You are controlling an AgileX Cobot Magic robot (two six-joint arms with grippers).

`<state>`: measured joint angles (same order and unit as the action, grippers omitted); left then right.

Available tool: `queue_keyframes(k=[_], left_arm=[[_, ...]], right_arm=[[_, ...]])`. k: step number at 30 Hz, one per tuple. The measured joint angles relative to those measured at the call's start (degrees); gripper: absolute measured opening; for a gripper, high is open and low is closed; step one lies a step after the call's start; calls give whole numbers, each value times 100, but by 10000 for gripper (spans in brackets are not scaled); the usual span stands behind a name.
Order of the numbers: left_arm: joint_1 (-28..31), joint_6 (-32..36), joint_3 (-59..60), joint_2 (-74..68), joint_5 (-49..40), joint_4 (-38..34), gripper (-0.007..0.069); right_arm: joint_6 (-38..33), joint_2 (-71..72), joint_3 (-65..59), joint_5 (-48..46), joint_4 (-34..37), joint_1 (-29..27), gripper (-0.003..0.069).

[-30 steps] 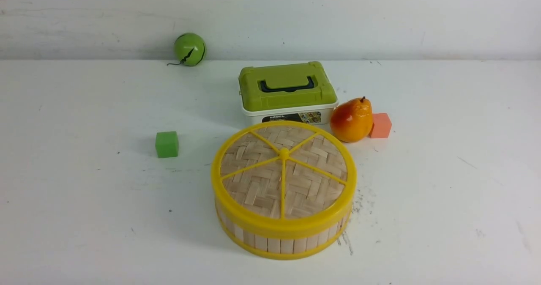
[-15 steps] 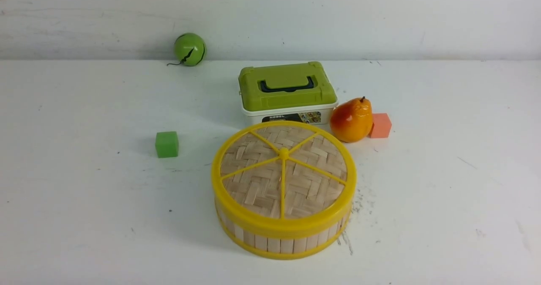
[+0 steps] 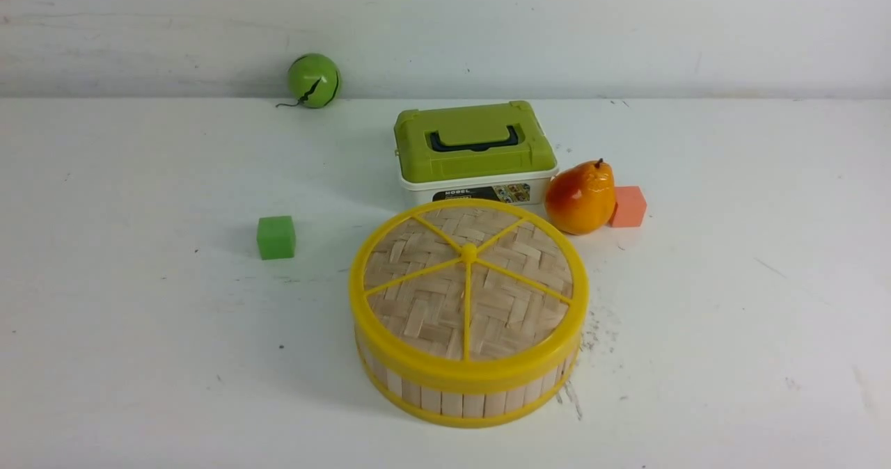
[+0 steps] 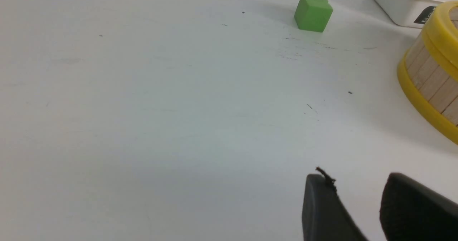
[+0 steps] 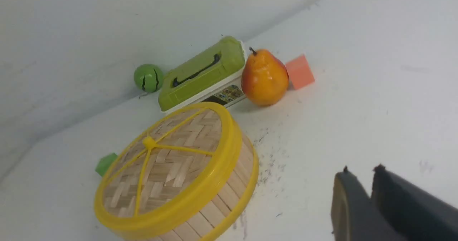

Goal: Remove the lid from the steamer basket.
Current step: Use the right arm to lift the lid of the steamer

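left gripper (image 4: pixel 357 178) fingers (image 4: pixel 322 212) spread apart, nothing between them, above bare table (image 3: pixel 139 316); right gripper (image 5: pixel 361 171) fingers (image 5: pixel 345 205) nearly together with a thin slit, grasping nothing, can't tell if fully closed; both well apart from the steamer basket (image 3: pixel 473 403); lid (image 3: pixel 431 302) sits flat on the basket, untouched, near the table's middle; green-lidded white box (image 3: pixel 475 150) just behind the basket; pear (image 3: pixel 580 197) right of the box, touching a pink cube (image 3: pixel 628 207); green cube (image 3: pixel 276 237) left of the basket; green ball (image 3: pixel 314 80) by the back wall
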<state>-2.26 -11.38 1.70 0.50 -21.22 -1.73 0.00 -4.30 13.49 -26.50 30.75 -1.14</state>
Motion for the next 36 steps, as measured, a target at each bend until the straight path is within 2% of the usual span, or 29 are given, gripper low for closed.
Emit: queue_keyframes(k=[4, 9, 12, 14, 15, 18, 19, 21, 22, 23, 26, 28, 33, 36], left_arm=[[0, 0, 0, 0, 7, 0, 239], [0, 0, 0, 0, 7, 0, 239], [0, 0, 0, 0, 7, 0, 239], [0, 0, 0, 0, 7, 0, 239], [0, 0, 0, 0, 7, 0, 239], [0, 0, 0, 0, 7, 0, 239], [0, 0, 0, 0, 7, 0, 239], [0, 0, 0, 0, 7, 0, 239], [0, 0, 0, 0, 7, 0, 239], [0, 0, 0, 0, 7, 0, 239], [0, 0, 0, 0, 7, 0, 239], [0, 0, 0, 0, 7, 0, 239], [0, 0, 0, 0, 7, 0, 239], [0, 0, 0, 0, 7, 0, 239]], right_arm=[[-1437, -1398, 1454, -849, -189, 0, -18], [-3094, -3270, 3249, -2406, -137, 20, -22], [-3642, -4321, 3978, -3211, 55, 325, -18], [-3782, -4783, 4289, -3382, 61, 614, -14], [-3796, -4840, 4361, -3417, 60, 655, -14], [-3749, -5877, 4993, -3539, -416, 1565, -12], [-3723, -5877, 5068, -3549, -454, 1615, -12], [-3209, -6526, 5600, -3576, -1020, 2208, -12], [-3162, -6627, 5644, -3576, -1064, 2288, -12], [-2774, -6989, 5955, -3576, -1387, 2535, -11], [-2156, -7856, 6691, -3576, -1832, 2911, 0], [-2008, -8075, 6877, -3576, -1937, 2991, 5], [-1730, -9437, 8021, -3600, -2090, 3134, 94], [-1716, -10197, 8654, -3642, -2066, 3134, 223]])
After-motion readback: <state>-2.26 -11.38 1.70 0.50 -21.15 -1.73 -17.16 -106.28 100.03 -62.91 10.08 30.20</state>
